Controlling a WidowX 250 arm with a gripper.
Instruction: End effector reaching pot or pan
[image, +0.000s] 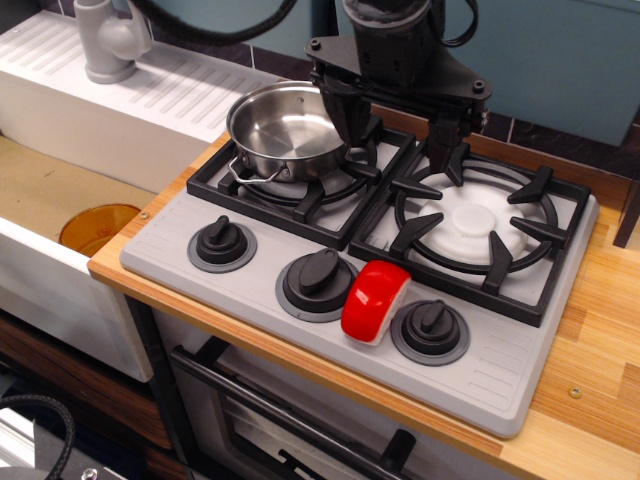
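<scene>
The end effector (400, 125) is positioned over the rear of the toy stove (500, 385), between the two burner grates. Its two fingers point downward and are seen spread apart, with nothing held between them. The left-hand finger (350, 122) is seen at the right rim of the pot (287, 132); whether contact is made cannot be told from this view. The other finger hangs above the rear edge of the right grate (475, 215).

The pot is located on the left rear grate (300, 190), upright, with one wire loop handle (248, 172) facing the front. Its interior is empty; only reflections are visible on the steel base.

The reach is judged to be almost complete: the gripper is already adjacent to the pot. No grasp is established. What remains, if required, is a small final alignment onto the rim.

A red-and-white object (375, 300) is set between two of the three black knobs (318, 280) at the front. An orange dish (98, 228) lies in the sink (40, 190) to the left; contents cannot be determined.
</scene>
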